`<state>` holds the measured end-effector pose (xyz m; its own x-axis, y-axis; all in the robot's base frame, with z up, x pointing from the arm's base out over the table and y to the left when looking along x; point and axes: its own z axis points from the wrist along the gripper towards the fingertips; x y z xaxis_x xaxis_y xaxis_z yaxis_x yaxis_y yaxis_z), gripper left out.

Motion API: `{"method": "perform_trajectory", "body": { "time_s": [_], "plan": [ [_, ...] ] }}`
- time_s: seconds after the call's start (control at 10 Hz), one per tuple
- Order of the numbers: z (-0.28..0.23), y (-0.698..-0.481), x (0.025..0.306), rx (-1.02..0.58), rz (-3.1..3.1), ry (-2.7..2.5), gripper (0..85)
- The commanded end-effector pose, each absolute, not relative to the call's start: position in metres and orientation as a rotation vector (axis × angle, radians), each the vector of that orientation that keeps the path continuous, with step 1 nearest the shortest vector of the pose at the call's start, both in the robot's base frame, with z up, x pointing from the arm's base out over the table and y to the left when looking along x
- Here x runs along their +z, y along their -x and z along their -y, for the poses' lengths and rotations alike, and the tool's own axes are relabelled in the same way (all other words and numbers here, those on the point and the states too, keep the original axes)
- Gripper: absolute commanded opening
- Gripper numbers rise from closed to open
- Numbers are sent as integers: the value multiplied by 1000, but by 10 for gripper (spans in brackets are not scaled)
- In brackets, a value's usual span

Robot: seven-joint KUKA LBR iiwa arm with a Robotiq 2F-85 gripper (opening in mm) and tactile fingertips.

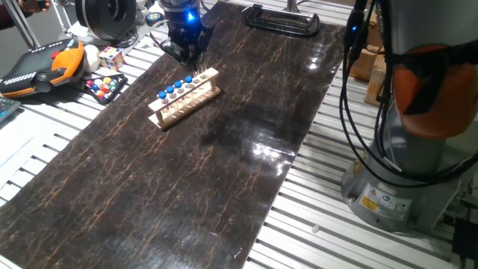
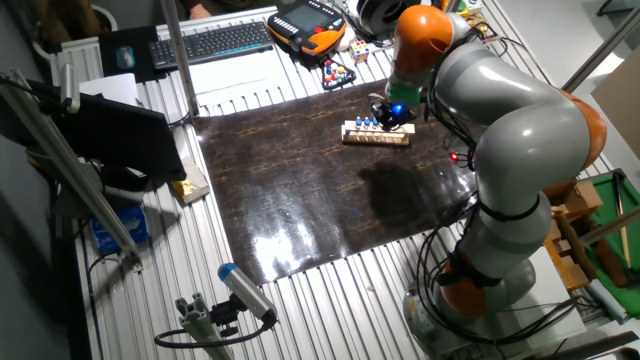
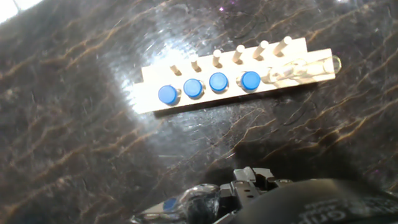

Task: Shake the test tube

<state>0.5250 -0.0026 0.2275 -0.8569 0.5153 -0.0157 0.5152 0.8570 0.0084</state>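
A light wooden rack point(image 1: 196, 100) point(image 2: 377, 138) point(image 3: 149, 79) stands on the dark marbled mat and holds several test tubes with round blue tops point(image 1: 170, 90) point(image 3: 218, 82). My gripper point(image 1: 187, 54) point(image 2: 392, 112) point(image 3: 249, 185) hovers just above and behind the rack's far end. In the hand view the gripper looks shut with no test tube in its fingers. The frame's lower edge partly cuts the gripper off. A clear tube without a blue top point(image 3: 298, 70) sits at the rack's right end.
Left of the mat lie an orange teach pendant point(image 1: 45, 66), a Rubik's cube point(image 1: 110, 57) and a tray of coloured balls point(image 1: 104, 84). A black clamp point(image 1: 280, 19) rests at the mat's far edge. The arm's base point(image 1: 396, 187) stands to the right. A keyboard point(image 2: 215, 40) lies further back.
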Motion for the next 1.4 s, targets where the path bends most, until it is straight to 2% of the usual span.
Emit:
{"method": "perform_trajectory", "body": {
  "time_s": [0.0,0.5,0.9,1.3],
  "plan": [
    [2,-527,227,-16,-2977,-929,7],
    [2,-537,213,-68,-2788,-1284,7],
    [5,-539,210,-42,-2589,-1667,7],
    [17,-550,206,-63,-2571,-1722,7]
  ]
}}
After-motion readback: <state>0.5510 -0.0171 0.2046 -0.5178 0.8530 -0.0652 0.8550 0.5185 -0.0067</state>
